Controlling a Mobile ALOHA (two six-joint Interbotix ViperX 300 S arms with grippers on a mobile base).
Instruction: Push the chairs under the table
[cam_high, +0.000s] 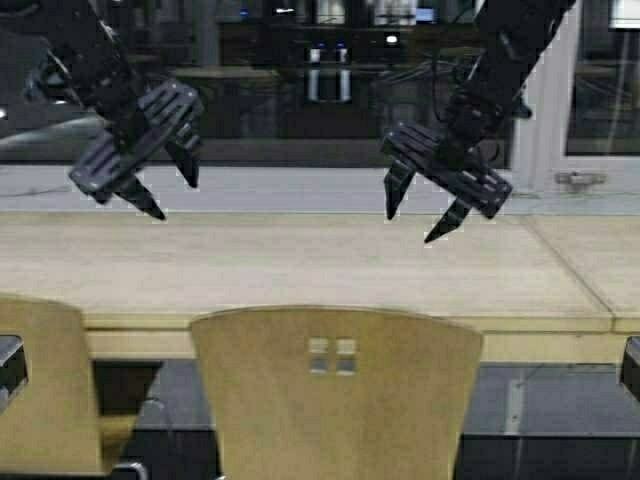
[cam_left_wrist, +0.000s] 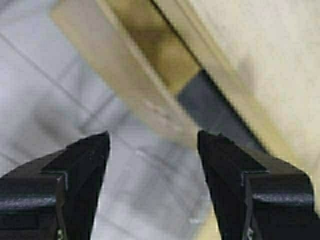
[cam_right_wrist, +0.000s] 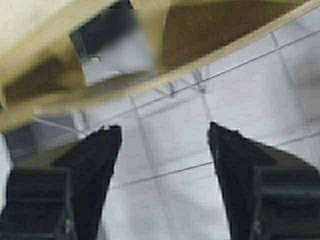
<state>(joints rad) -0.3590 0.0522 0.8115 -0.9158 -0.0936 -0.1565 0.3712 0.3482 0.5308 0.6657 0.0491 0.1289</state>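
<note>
A tan plywood chair (cam_high: 335, 395) with four small square cut-outs in its curved back is seen before the pale wood counter (cam_high: 300, 265), a second chair (cam_high: 45, 390) beside it. The left pincer (cam_high: 160, 195) and right pincer (cam_high: 420, 225) are held raised above the counter, both spread.

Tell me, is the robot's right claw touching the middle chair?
Apart. In the high view the right gripper hangs open above the table, with bare tabletop showing between it and the middle chair.
</note>
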